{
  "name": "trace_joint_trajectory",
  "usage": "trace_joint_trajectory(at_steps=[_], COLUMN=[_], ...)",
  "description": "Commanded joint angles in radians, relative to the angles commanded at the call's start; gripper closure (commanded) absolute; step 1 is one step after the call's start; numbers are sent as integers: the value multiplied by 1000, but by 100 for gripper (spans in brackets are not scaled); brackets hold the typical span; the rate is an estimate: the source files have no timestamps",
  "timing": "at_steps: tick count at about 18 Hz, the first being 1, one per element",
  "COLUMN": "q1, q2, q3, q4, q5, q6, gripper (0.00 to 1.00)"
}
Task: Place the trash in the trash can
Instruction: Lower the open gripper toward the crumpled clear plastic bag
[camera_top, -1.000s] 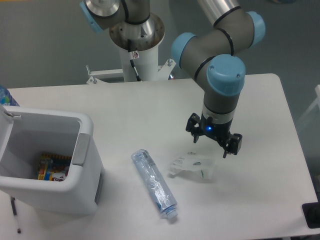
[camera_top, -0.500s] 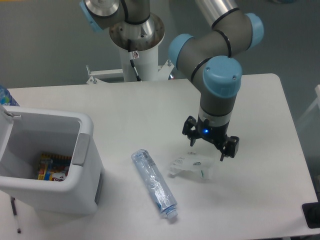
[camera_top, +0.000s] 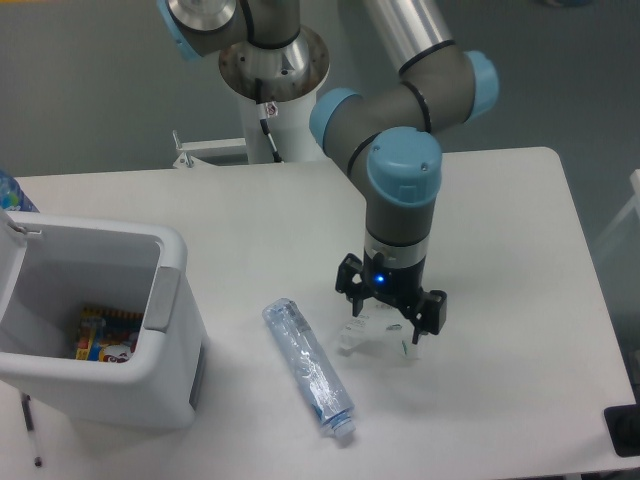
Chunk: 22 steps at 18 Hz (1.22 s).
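Scanning from the near edge, I see the long slim bluish clear plastic bottle (camera_top: 308, 371) lying diagonally on the white table (camera_top: 520, 220), well right of the white boxy plastic trash can (camera_top: 95, 320). Just beyond, my two-finger gripper (camera_top: 391, 310) hangs with fingers spread apart over the small crumpled see-through cup-like piece with green marks (camera_top: 380, 335), nothing clamped. My worry: that thin plastic could buckle or skid sideways if I close off-centre, squirting out across the table.
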Motion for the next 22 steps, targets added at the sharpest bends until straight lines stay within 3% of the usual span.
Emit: trace_joint_trajectory(at_steps=[6,12,17,22], q1=[-3,-3,-3,-12], q2=[-2,-67,-81,-101], q3=[-54,6,6,6], q4=[-3,5,5,5], q5=[6,53,75,189], q6=[187,212,258,284], gripper=[0,0,0,0])
